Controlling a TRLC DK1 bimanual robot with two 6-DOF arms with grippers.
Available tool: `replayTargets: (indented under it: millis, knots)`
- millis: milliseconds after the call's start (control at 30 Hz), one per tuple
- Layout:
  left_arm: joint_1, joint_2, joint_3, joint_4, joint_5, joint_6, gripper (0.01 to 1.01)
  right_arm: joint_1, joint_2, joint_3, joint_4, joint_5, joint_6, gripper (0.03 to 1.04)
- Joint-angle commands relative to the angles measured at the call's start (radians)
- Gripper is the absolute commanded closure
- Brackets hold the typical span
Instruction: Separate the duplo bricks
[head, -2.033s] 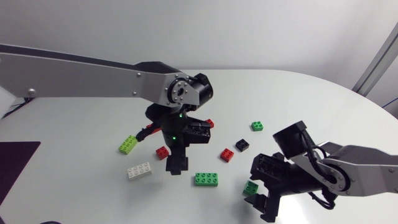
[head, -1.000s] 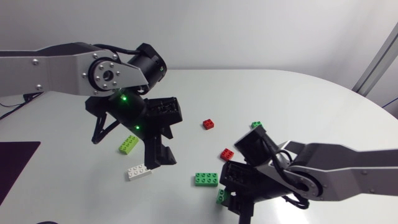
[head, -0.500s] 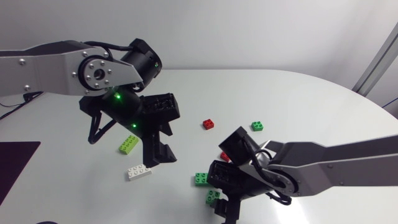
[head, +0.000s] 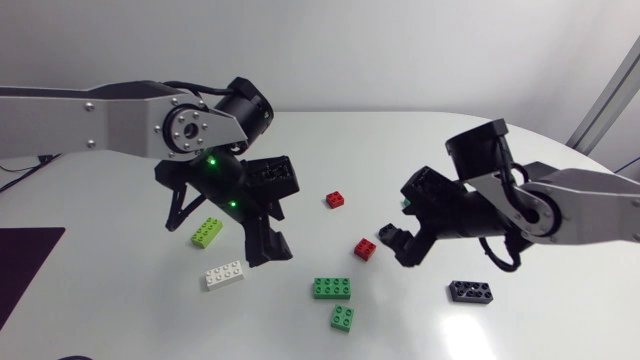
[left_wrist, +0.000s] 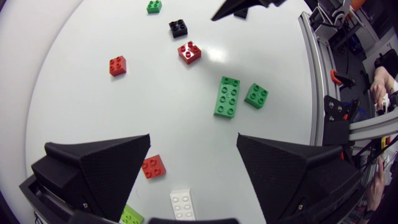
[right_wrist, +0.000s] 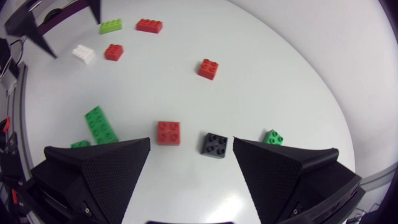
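Observation:
Loose duplo bricks lie scattered on the white table (head: 120, 310), none stacked. A long green brick (head: 331, 288) and a square green brick (head: 342, 317) lie one behind the other at the front, and a long black brick (head: 470, 291) lies to their right. Two red bricks (head: 366, 248) (head: 338, 199) sit mid-table; a lime brick (head: 207, 231) and a white brick (head: 224, 275) lie further left. My left gripper (head: 265, 242) hangs open above the table between the white and green bricks (left_wrist: 227, 96). My right gripper (head: 400, 245) is open and empty, just right of the red brick (right_wrist: 168, 132).
A small black brick (right_wrist: 216, 145) and a small green brick (right_wrist: 272, 137) lie under and beside my right gripper. Another red brick (left_wrist: 153, 166) lies below my left gripper. A dark mat (head: 25, 250) covers the table's left front corner.
My right gripper opened and swung from the front centre up and to the right, leaving the square green brick on the table. The long black brick now shows. My left arm shifted only slightly.

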Motion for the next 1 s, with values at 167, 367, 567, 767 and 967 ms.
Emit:
replayTargets:
  millis: [167, 367, 567, 767, 967]
  knots:
    - [-0.004, 0.040, 0.022, 0.028, 0.008, -0.022, 0.059, -0.051, 0.330, 0.201, 0.089, 0.121, 0.104, 0.13]
    - [0.006, 0.038, 0.017, 0.029, 0.005, -0.021, 0.059, -0.149, 0.453, 0.313, 0.103, 0.150, 0.137, 0.13]
    - [0.006, 0.049, 0.022, 0.034, 0.005, -0.018, 0.059, -0.249, 0.531, 0.367, 0.102, 0.157, 0.157, 0.13]
    - [-0.002, 0.065, 0.031, 0.039, 0.005, -0.021, 0.059, -0.272, 0.560, 0.398, 0.062, 0.122, 0.210, 0.13]
    - [-0.004, 0.063, 0.028, 0.039, 0.005, -0.021, 0.059, -0.261, 0.580, 0.421, 0.037, 0.113, 0.259, 0.16]
